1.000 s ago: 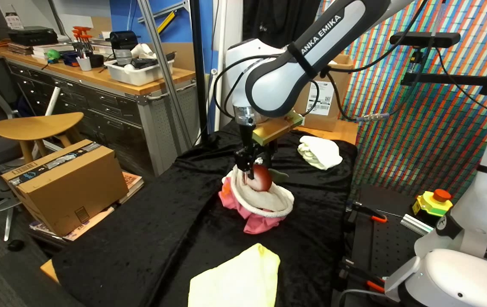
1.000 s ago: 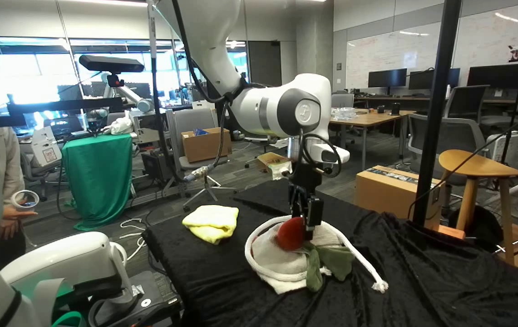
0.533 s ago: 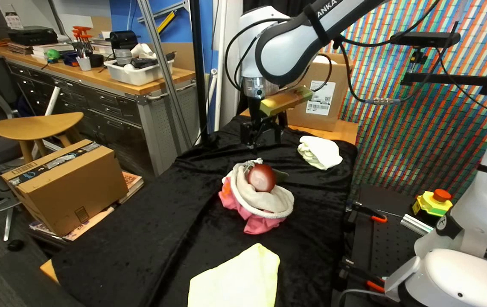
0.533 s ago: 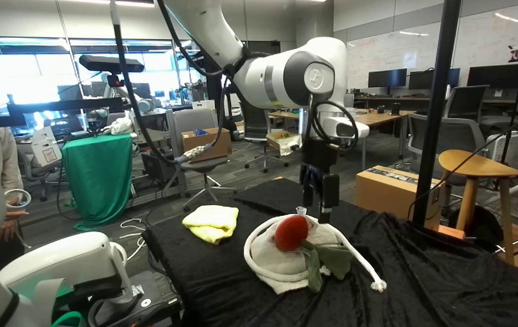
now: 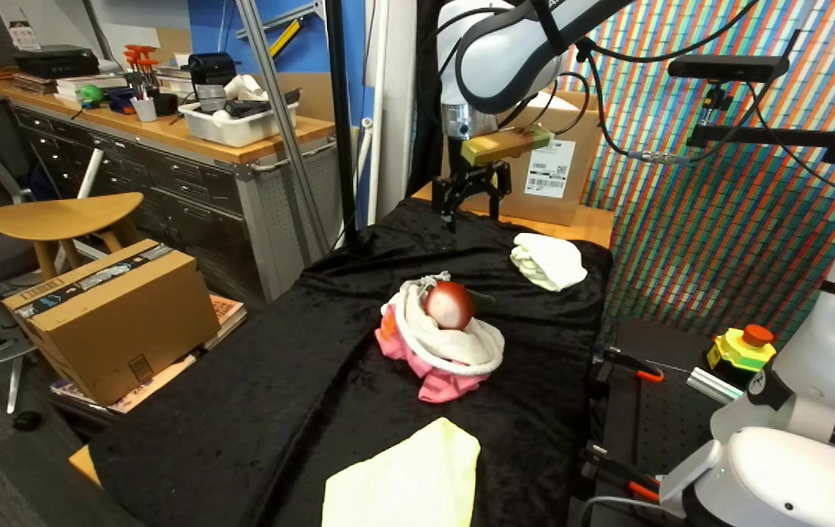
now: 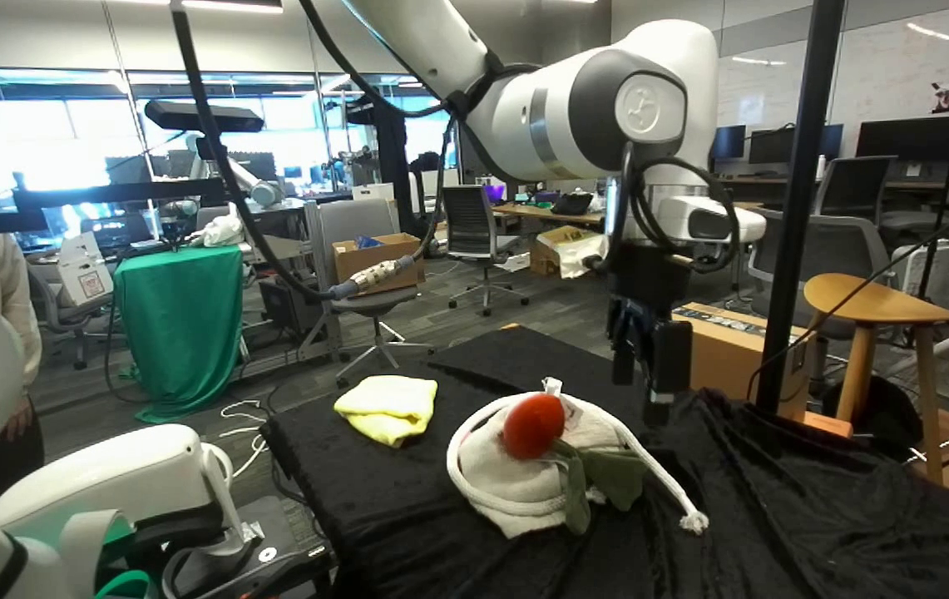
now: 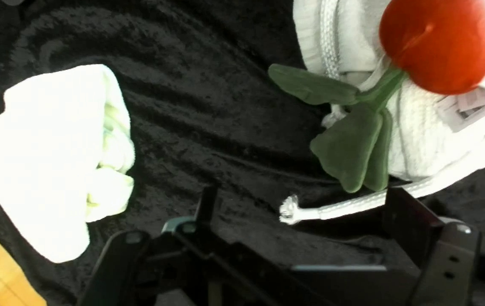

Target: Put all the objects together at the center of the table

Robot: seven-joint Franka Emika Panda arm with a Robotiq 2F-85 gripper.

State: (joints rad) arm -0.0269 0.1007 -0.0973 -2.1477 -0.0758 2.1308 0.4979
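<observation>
In an exterior view, clocked from the cream-and-pink cloth heap (image 5: 465, 344), a folded pale cloth (image 5: 550, 260) lies at 2 o'clock, a yellow cloth (image 5: 402, 479) near 6, and a taped carton (image 5: 113, 329) beside the black-covered table (image 5: 227, 410) at 9. A white bin (image 5: 219, 130) toward 10 holds mixed items (image 5: 245, 108). The gripper (image 5: 473, 218) hangs near 12, fingers (image 5: 495, 201) spread, holding nothing; a red ball (image 5: 450, 306) rests on the heap.

In an exterior view, the gripper, at 2 from the heap, and a black post (image 6: 797, 208) partly hide the taped carton. An open box (image 6: 378, 270) on a chair (image 6: 374, 302) at 11 has something blue (image 6: 368, 242) inside. A white rope (image 6: 454, 457) loops around the red ball, loose end at 4.

In the wrist view, the folded pale cloth is at 9, the red ball and green leaves (image 7: 348, 144) at 2; the gripper's fingers stand wide apart near 5.
</observation>
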